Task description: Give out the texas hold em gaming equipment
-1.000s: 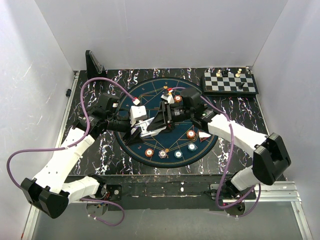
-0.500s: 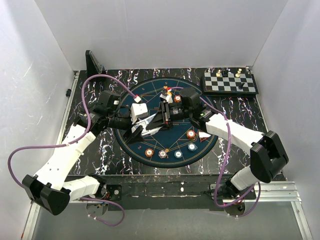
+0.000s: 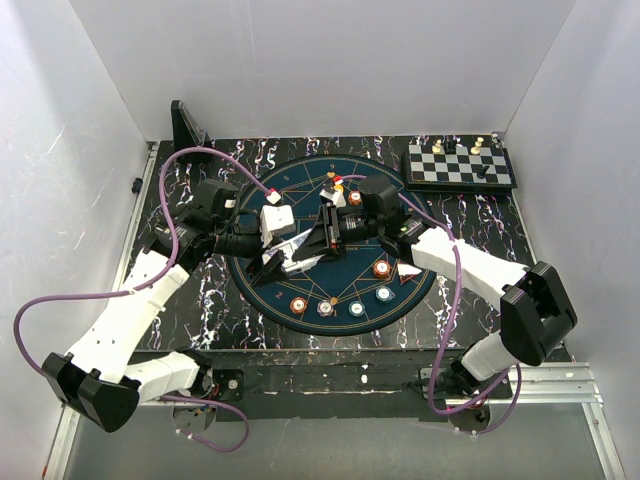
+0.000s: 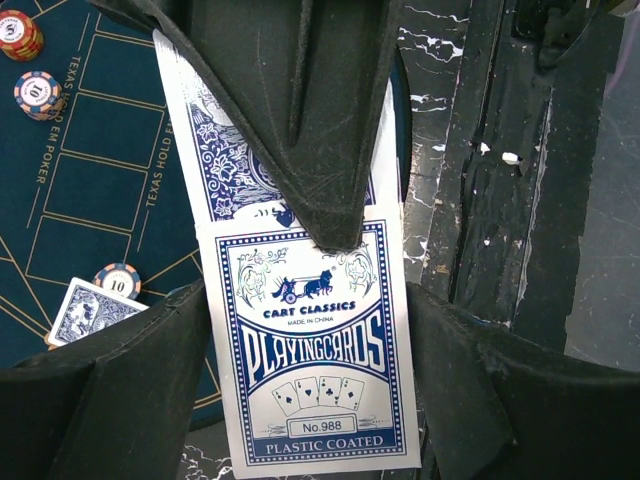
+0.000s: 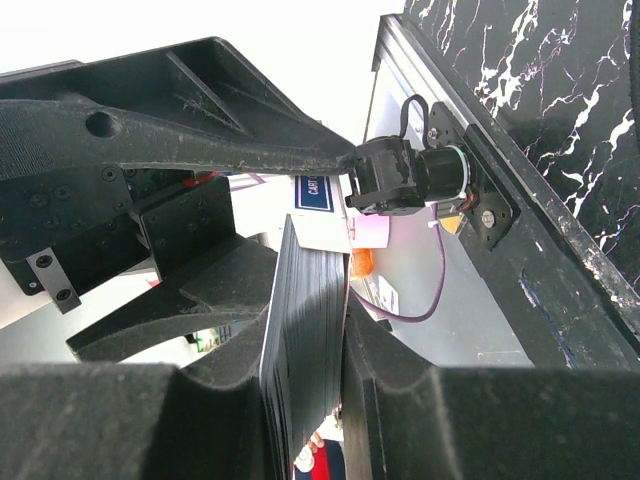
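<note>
Card deck (image 4: 315,370) is getting held up over the round mat (image 3: 300,178), right where both arms are meeting. Right gripper (image 5: 305,335) is clamping it flat between its fingers. Left gripper (image 4: 308,300) is hugging its two side edges, but I can't tell if it's actually pinching. Chips (image 3: 381,268) and a loose card (image 4: 88,310) are sitting on the mat nearby.

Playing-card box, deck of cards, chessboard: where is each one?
Playing-card box (image 4: 315,400), left wrist view, printed front.
Deck of cards (image 5: 305,340), right wrist view, stacked card edges.
Chessboard (image 3: 445,172), top view, bare squares.
</note>
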Tool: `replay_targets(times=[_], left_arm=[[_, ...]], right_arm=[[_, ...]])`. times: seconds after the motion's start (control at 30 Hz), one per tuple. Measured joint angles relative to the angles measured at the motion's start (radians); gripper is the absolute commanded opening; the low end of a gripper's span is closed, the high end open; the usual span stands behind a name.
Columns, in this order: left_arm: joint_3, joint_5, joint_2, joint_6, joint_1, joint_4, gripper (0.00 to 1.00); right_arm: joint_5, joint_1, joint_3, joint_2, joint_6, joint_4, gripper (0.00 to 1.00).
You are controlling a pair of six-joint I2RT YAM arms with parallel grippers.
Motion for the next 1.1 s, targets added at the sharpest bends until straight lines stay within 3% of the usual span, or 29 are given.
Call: replay_targets(times=[0.1,0.33,0.5,0.6,0.73,0.83,1.1], left_arm=[[0.000,0.004,0.000,0.013,0.000,-0.007,0.65],[0.000,0.005,0.000,0.023,-0.001,-0.015,0.25],[0.000,0.007,0.000,0.022,-0.002,-0.018,0.11],[0.000,0.009,0.000,0.018,-0.003,-0.021,0.09],[0.000,0.012,0.000,0.013,-0.005,-0.021,0.05],[0.000,0.014,0.000,0.012,-0.005,-0.021,0.00],[-0.001,0.019,0.000,0.001,-0.005,-0.020,0.00]], right_arm=[[0.000,0.000,0.000,0.000,-0.002,0.000,0.22],[0.002,0.004,0.005,0.000,-0.015,-0.010,0.27],[0.001,0.005,0.005,0.000,-0.021,-0.018,0.50],[0.000,0.004,0.007,-0.001,-0.039,-0.038,0.58],[0.004,-0.007,0.004,-0.023,-0.071,-0.082,0.59],[0.006,-0.027,-0.003,-0.054,-0.086,-0.100,0.57],[0.022,-0.048,-0.003,-0.068,-0.137,-0.179,0.46]])
